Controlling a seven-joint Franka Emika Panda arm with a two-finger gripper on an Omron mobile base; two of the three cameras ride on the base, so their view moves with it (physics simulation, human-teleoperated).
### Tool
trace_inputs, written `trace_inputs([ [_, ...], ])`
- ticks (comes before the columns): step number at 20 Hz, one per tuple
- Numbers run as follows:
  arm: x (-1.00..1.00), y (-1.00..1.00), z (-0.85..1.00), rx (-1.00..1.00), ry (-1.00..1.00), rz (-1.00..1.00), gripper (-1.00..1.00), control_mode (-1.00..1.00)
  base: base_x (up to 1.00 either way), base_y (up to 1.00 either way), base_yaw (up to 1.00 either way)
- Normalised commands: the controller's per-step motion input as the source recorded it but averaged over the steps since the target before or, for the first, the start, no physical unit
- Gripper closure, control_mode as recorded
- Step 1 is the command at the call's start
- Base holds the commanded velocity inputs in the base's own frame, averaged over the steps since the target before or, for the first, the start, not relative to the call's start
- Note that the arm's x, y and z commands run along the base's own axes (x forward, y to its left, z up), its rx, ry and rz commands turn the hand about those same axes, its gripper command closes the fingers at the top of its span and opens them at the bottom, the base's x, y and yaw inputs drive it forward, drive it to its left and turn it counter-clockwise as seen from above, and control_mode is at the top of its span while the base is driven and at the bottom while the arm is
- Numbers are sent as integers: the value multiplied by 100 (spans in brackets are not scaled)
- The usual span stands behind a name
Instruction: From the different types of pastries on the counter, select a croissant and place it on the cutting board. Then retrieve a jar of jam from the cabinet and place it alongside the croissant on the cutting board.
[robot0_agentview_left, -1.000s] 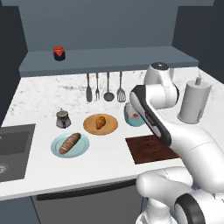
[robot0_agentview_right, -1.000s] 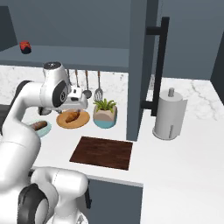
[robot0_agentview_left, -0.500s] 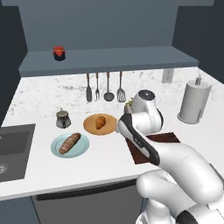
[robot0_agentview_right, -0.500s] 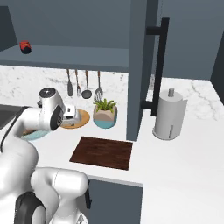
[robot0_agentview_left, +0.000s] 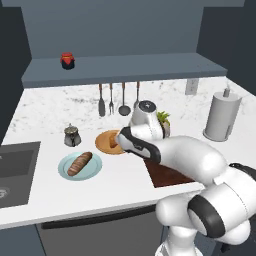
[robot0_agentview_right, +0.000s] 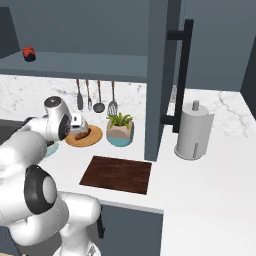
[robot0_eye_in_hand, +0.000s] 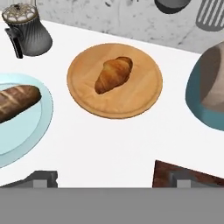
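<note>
Small golden-brown croissant (robot0_eye_in_hand: 113, 74) lies mid round tan wooden plate (robot0_eye_in_hand: 144, 98); centre the wide-open, empty gripper (robot0_eye_in_hand: 111, 178) over it, drop straight, close across its narrow width.

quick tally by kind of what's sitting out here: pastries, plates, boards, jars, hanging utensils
pastries: 2, croissant and loaf
plates: 2, wooden plate and blue plate
boards: 1, cutting board
jars: 1, jam jar on the shelf
hanging utensils: 4
total: 10
</note>
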Motion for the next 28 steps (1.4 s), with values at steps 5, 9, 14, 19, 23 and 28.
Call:
trace_inputs([
  [5,19,11,-24,0,-10,0,-100,-100,0,0,0],
  [9,11,0,-14,0,-22,-1,-100,-100,0,0,0],
  [14,53,0,-8,12,-9,0,-100,-100,0,0,0],
  [19,39,7,0,10,2,0,-100,-100,0,0,0],
  [23,23,19,-1,0,4,0,-100,-100,0,0,0],
  [28,44,22,-2,0,0,0,-100,-100,0,0,0],
])
